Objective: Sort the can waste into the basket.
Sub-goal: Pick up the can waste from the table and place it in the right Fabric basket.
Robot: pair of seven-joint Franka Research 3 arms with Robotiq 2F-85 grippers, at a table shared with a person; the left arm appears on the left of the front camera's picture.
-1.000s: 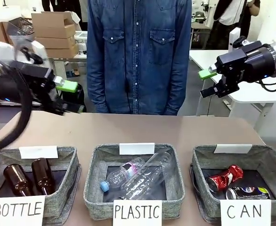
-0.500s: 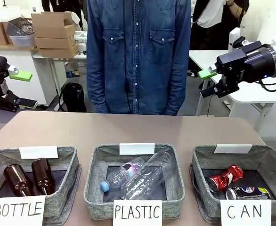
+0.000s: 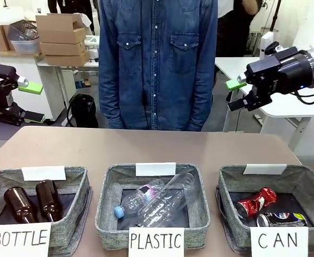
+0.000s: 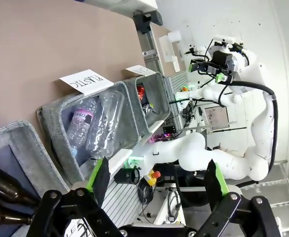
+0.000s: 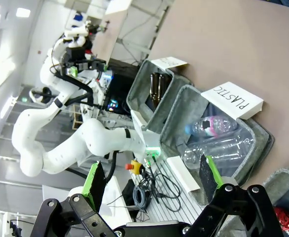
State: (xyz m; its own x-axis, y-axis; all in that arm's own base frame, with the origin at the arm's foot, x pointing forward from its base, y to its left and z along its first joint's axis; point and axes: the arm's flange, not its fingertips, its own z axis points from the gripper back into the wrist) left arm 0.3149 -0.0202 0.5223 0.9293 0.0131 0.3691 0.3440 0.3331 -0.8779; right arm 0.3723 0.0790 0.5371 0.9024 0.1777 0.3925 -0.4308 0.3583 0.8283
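Tool status: left tool (image 3: 29, 100) and right tool (image 3: 236, 93) both gape empty, raised off the surface. 2 cans, red (image 3: 255, 202) and dark (image 3: 282, 218), lie inside the CAN basket (image 3: 307, 179); sorting appears complete.

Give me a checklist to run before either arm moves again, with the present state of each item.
1. Dented red metal can inside the grey fabric basket labelled CAN: ok.
2. Dark black-blue metal can in the same basket: ok.
3. Left pincer open and holding nothing, raised at the table's left edge: ok.
4. Right pincer open and holding nothing, raised above the table's right end: ok.
5. Cans mixed into the grey basket labelled PLASTIC or the grey basket labelled BOTTLE: none visible, ok.
6. Person in the denim shirt stands at the far edge, hands out of sight: cannot tell.
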